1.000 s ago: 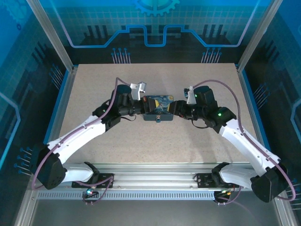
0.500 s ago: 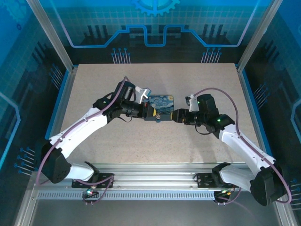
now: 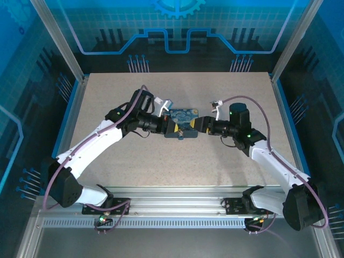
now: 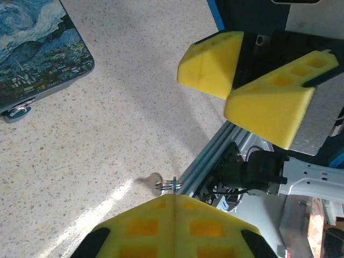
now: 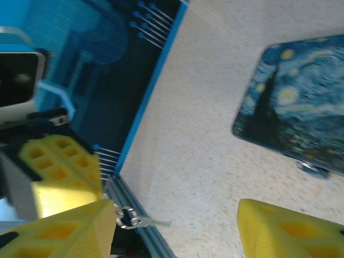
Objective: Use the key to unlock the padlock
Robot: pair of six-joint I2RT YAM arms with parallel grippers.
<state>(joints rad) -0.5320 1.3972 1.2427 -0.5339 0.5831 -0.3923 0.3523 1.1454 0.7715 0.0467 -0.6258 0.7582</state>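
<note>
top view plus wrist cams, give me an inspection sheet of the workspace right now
surface: speckled beige table, box near its middle
job's things: padlock on the box's front wall; key pinched by the left gripper, apart from the padlock
clutter: nothing seen
grippers: left gripper shut on the key; right gripper open; one on each side of the box
cables: purple cables run along both arms
surroundings: blue printed panels; aluminium rail at the near edge

Box [image 3: 181,118] lies on the table [image 3: 215,161] between left claw [image 3: 172,128] and right claw [image 3: 194,123] — padlock [image 3: 181,135] on its near wall.
</note>
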